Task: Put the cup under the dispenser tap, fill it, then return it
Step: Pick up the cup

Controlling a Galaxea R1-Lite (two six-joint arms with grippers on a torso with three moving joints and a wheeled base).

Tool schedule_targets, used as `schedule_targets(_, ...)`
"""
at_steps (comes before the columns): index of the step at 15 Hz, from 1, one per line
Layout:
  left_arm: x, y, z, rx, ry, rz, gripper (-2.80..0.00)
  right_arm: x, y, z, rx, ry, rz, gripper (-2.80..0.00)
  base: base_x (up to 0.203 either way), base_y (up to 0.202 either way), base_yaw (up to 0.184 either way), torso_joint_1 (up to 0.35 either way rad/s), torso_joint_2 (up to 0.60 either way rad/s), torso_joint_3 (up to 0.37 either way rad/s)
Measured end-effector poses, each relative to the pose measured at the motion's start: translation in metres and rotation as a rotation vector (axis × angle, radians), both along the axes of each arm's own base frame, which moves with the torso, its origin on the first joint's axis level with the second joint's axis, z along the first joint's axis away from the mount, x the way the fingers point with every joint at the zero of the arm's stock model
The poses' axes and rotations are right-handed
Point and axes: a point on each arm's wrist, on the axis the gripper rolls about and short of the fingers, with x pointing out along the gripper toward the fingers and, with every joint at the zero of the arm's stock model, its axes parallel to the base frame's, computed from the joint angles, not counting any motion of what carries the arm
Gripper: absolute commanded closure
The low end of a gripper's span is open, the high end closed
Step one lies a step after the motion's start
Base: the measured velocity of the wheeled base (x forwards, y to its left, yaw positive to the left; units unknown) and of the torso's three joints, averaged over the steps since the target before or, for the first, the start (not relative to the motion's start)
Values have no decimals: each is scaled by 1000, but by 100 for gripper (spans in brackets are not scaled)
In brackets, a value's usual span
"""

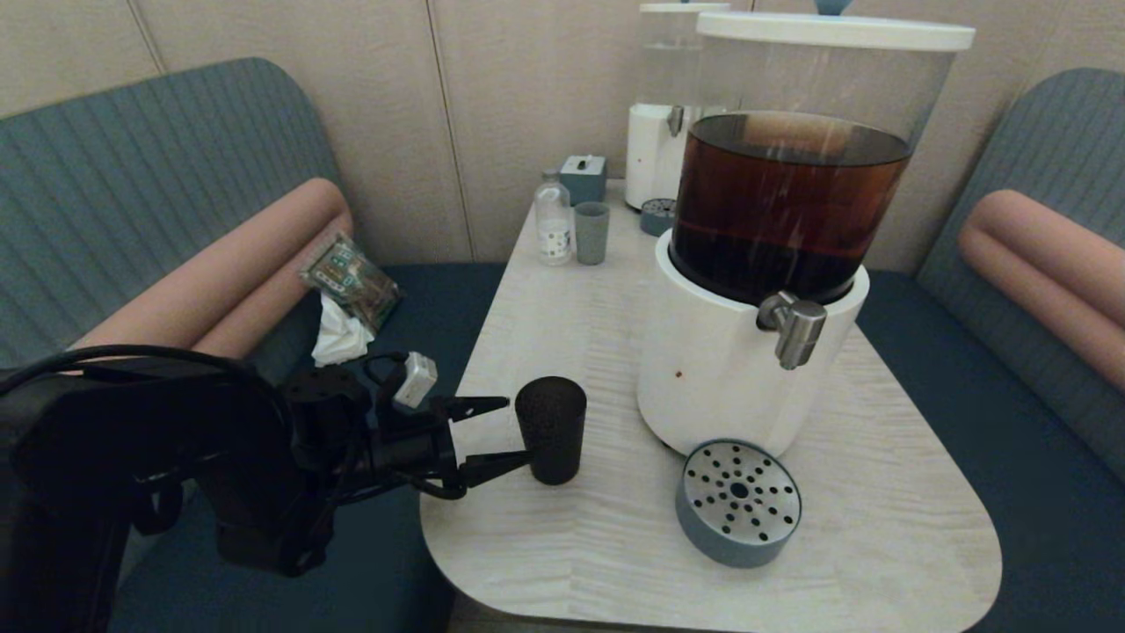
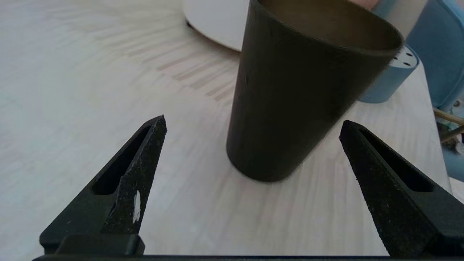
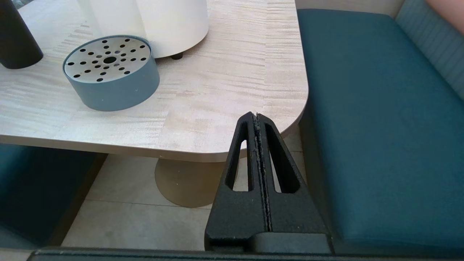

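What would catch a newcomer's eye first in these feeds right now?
The big dispenser of dark brown liquid, with its steel tap, dominates the table's middle. At the near left edge, the left gripper stands open beside the dark cup, not yet gripping. A perforated drip tray sits before the dispenser.

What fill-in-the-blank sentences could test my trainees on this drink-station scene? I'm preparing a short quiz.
1. The left pincer is ____, its fingers either side of the dark cup without gripping it.
2. The cup stands on the ____, not under the dispenser tap.
3. The right pincer, off the table's edge, is ____.
4. Directly below the tap sits a round perforated ____.

Missing words: open; table; shut; drip tray
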Motion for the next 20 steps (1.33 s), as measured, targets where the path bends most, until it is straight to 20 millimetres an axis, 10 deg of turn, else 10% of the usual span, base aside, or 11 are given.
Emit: schedule_targets(20, 16, -27, -13, 5, -33, 33, -280, 0, 0, 0, 0, 0, -1, 0, 0, 0, 0, 0, 0, 0)
